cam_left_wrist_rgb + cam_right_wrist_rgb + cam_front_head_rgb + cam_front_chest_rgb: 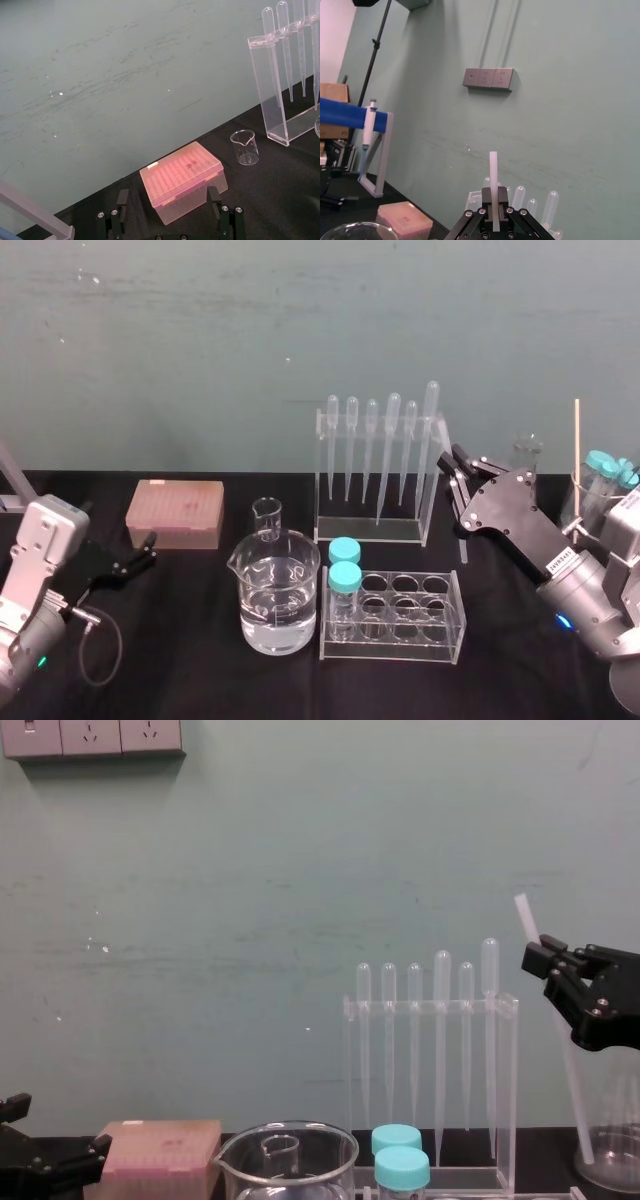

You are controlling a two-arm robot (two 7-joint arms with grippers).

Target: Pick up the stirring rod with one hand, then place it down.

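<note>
With the right end effector clamped on the tilted rod just beside the pipette rack, careless lowering could knock the rack or nearby flask, while the left end effector sits with fingers apart by the pink box.

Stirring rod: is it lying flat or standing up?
The stirring rod stands tilted, near upright, clamped by the right gripper.

My right gripper is matt black, perhaps coated metal. The stirring rod looks smooth and frosted. The pipette rack is clear glossy plastic; the table is matt black.
</note>
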